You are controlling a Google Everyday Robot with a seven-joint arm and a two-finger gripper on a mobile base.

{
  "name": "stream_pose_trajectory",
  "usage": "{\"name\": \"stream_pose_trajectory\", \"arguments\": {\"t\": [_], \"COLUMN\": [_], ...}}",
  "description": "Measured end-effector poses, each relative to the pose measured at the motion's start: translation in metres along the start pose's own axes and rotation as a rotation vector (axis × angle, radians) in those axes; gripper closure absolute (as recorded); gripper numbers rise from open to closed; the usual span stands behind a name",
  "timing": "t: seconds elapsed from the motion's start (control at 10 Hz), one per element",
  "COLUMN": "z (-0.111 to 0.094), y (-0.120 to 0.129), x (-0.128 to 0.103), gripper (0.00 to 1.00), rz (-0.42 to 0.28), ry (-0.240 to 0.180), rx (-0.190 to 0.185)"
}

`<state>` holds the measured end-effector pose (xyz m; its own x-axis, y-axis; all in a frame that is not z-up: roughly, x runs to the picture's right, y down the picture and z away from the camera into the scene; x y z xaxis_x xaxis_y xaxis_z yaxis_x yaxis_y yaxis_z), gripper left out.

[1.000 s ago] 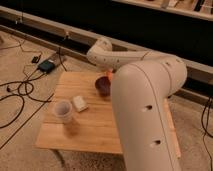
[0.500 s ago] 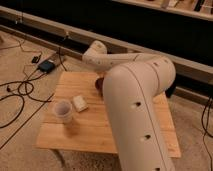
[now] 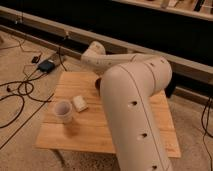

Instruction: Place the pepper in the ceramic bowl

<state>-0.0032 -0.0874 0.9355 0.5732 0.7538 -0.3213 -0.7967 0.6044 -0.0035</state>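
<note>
My white arm fills the middle of the camera view and reaches over the wooden table, with its elbow above the table's far edge. Only a dark maroon sliver of the ceramic bowl shows at the arm's left edge, near the table's middle back. The pepper is hidden. My gripper is hidden behind my own arm, somewhere around the bowl.
A translucent whitish cup stands on the table's left side, with a pale cream block just right of it. Cables and a small dark box lie on the floor to the left. A dark wall with a ledge runs behind the table.
My arm has swung further left and slightly farther from the camera. It now covers nearly all of the bowl and the orange piece seen above it a second ago.
</note>
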Motion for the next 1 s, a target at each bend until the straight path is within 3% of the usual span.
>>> {"name": "stream_pose_trajectory", "arguments": {"t": [1.0], "z": [-0.0086], "y": [0.0042], "x": [-0.0021], "gripper": [0.23], "rz": [0.005], "ry": [-0.010], "rx": [-0.024]}}
